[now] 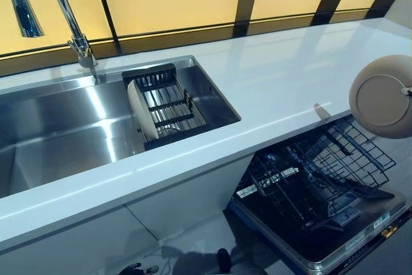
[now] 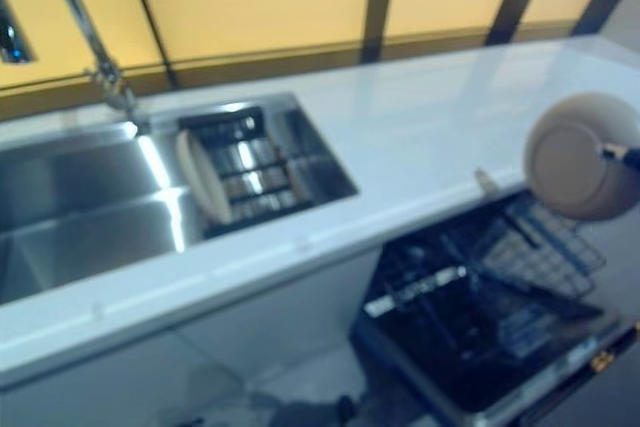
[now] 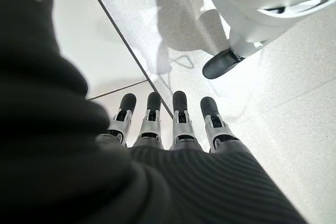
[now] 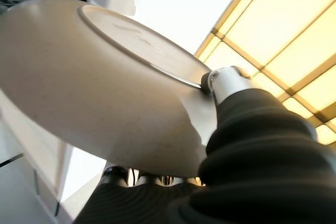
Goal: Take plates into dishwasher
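A beige plate hangs in the air at the right edge of the head views, above the open dishwasher and its pulled-out wire rack. My right hand is shut on this plate: the thumb presses on its underside ring and the fingers curl under its rim. A second beige plate stands on edge in the dish rack inside the sink. My left hand hangs low over the floor, fingers straight, holding nothing.
The steel sink with a tall faucet takes up the left. A white counter runs to the right, with the dishwasher below its front edge. Yellow panels line the back wall.
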You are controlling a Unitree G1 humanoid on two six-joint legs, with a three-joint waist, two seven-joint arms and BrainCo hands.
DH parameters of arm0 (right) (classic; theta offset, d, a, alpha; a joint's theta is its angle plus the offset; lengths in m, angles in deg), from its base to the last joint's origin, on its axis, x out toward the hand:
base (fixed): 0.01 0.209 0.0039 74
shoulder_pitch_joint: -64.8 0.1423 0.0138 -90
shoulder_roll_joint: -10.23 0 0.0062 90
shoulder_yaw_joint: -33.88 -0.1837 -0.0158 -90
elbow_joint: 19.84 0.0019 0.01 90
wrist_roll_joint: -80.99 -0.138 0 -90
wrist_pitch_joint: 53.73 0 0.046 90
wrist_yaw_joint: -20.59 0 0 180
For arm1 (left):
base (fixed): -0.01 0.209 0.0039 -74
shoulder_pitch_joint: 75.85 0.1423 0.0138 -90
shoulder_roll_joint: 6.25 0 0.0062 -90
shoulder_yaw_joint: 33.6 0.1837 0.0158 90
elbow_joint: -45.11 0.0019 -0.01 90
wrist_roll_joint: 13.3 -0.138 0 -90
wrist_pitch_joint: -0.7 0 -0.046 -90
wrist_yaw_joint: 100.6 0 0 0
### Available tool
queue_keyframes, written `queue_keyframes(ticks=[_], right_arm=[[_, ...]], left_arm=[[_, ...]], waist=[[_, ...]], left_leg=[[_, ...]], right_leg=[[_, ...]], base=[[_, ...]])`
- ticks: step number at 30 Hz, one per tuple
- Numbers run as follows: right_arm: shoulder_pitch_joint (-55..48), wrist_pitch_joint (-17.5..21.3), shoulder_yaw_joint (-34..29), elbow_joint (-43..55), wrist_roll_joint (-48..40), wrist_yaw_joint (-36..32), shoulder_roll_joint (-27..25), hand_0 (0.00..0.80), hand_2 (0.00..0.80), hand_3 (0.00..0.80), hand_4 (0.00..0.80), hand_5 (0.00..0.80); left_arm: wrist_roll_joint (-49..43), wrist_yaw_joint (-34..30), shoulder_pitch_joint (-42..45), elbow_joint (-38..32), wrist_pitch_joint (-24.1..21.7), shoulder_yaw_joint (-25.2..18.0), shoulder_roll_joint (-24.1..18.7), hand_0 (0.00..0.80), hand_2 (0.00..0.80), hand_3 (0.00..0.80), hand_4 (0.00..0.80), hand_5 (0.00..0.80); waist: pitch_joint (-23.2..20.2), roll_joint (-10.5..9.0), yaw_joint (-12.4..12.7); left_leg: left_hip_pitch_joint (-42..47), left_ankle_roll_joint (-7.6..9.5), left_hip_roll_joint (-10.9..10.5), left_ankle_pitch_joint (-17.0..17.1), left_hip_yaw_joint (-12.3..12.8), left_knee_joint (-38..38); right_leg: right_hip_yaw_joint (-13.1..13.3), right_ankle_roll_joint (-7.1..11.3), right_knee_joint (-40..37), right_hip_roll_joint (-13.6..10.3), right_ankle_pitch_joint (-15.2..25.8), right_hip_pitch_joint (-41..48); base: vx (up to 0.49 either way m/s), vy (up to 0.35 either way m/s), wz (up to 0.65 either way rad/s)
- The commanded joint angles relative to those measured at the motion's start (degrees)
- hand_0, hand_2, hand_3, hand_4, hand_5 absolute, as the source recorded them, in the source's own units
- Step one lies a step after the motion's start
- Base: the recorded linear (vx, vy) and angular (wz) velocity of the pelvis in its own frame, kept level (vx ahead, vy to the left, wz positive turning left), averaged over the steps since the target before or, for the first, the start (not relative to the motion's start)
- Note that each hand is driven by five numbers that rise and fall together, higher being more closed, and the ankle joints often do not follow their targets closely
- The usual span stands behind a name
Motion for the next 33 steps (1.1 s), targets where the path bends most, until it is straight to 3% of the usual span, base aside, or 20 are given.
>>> queue_keyframes(ticks=[1,10,14,25,33], right_arm=[[-1.56,5.03,-6.86,1.28,-1.15,-1.29,2.37,0.800,0.800,0.800,0.800,0.800],[-5.70,7.06,-4.91,3.51,9.53,-6.83,2.35,0.800,0.800,0.800,0.800,0.800],[-4.64,5.08,-2.29,4.57,9.43,-8.31,2.49,0.800,0.800,0.800,0.800,0.800],[2.10,2.81,9.10,2.01,13.31,-7.39,12.35,0.800,0.800,0.800,0.800,0.800],[3.93,1.65,13.73,-1.50,17.71,-5.90,17.18,0.800,0.800,0.800,0.800,0.800]], left_arm=[[-1.93,-0.38,-0.96,2.83,-1.43,-2.41,-2.81,0.000,0.000,0.000,0.000,0.000],[-2.62,-0.11,-1.15,2.13,-1.28,-3.05,-3.12,0.000,0.000,0.000,0.000,0.000],[-2.59,-0.31,-1.59,1.98,-0.85,-2.85,-3.25,0.000,0.000,0.000,0.000,0.000],[-2.69,0.29,-2.41,1.71,-0.33,-2.09,-1.94,0.000,0.000,0.000,0.000,0.000],[-3.12,0.08,-3.21,0.96,0.65,-1.55,-1.90,0.000,0.000,0.000,0.000,0.000]], waist=[[-0.20,-3.92,0.64],[0.22,-4.00,0.66],[0.24,-3.92,0.99],[0.72,-3.30,2.98],[1.26,-2.89,4.30]], left_leg=[[1.84,1.68,1.63,-1.42,-1.91,0.16],[1.88,1.73,1.67,-1.26,-1.76,0.16],[1.83,1.71,1.55,-1.14,-2.02,0.16],[1.91,1.64,1.35,-1.02,-3.06,0.16],[1.58,1.60,1.15,-0.86,-3.94,0.16]], right_leg=[[0.57,4.02,0.17,-2.80,0.51,1.38],[0.34,4.04,0.17,-2.68,0.78,1.20],[-0.04,4.01,0.17,-2.74,0.78,1.31],[-1.74,3.87,0.17,-3.44,0.54,2.00],[-3.00,3.92,0.17,-3.96,0.53,2.20]], base=[[0.000,0.000,0.00],[-0.011,-0.009,-0.02],[-0.014,-0.013,-0.04],[0.000,0.001,0.01],[-0.010,0.001,0.07]])
